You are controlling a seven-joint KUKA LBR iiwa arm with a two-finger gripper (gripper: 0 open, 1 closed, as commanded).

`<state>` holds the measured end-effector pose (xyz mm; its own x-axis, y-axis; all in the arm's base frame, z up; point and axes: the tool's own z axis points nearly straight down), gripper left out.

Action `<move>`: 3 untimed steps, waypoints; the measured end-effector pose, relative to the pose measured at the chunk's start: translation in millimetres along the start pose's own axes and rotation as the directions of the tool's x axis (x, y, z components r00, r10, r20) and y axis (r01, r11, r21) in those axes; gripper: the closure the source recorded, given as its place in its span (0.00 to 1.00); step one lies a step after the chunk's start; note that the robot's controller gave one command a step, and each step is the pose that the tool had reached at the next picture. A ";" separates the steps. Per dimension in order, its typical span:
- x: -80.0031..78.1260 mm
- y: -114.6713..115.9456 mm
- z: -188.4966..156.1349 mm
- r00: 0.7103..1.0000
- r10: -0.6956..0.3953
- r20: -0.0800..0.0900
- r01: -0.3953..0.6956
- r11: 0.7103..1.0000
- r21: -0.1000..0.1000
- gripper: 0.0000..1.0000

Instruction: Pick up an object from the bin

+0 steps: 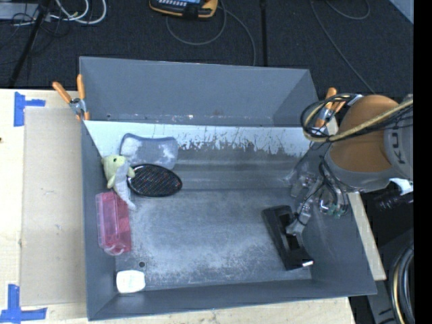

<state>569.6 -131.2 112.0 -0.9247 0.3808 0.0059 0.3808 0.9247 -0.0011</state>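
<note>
My gripper (299, 219) hangs low at the right side of the bin, below the arm's orange cover. It sits right over the upper end of a long black blocky thing (285, 243), which lies on the floor slanting toward the bin's front right corner. A small white mark shows at that thing's lower end. Whether the gripper touches it I cannot tell.
Along the left wall lie a pink see-through box (113, 222), a black oval brush (154, 180), a yellow-green soft toy (115, 167) and a pale grey packet (149, 148). A small white piece (130, 281) rests in the front left corner.
</note>
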 end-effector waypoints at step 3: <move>33.7 -3.1 36.4 0.995 0.095 0.014 -0.095 0.995 -0.008 1.00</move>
<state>537.0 -121.2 75.8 -0.8842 0.4670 -0.0079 0.4670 0.8842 0.0062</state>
